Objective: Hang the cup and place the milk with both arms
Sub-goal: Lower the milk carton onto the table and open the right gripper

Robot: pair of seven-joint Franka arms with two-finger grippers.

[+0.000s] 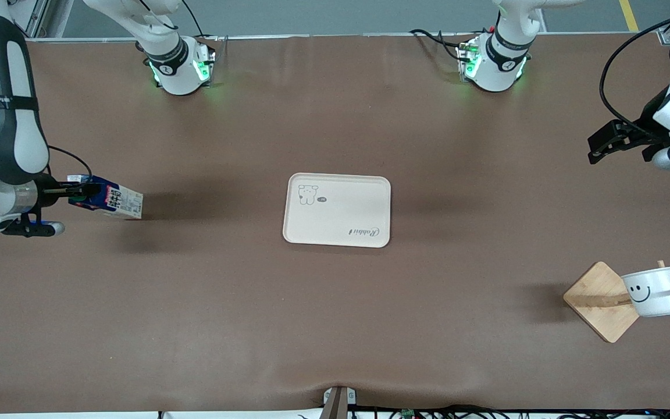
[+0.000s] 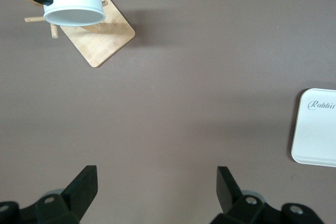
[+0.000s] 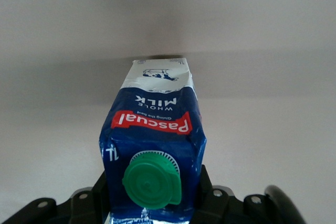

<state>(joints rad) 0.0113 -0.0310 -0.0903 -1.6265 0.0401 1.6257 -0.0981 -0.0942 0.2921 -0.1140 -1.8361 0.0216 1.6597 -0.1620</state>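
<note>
The cup (image 1: 655, 291) hangs on the rack (image 1: 601, 300); right hand (image 1: 82, 194) clamps "Pascual" milk (image 1: 115, 201); left hand (image 1: 613, 141) gapes.

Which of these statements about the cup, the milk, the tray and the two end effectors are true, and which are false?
1. The cup hangs on the wooden rack. True.
2. The milk stands on the tray. False: the right end effector holds it, away from the tray.
3. The left end effector is open and holds nothing. True.
4. The cup lies on the tray. False: it is on the rack.
</note>
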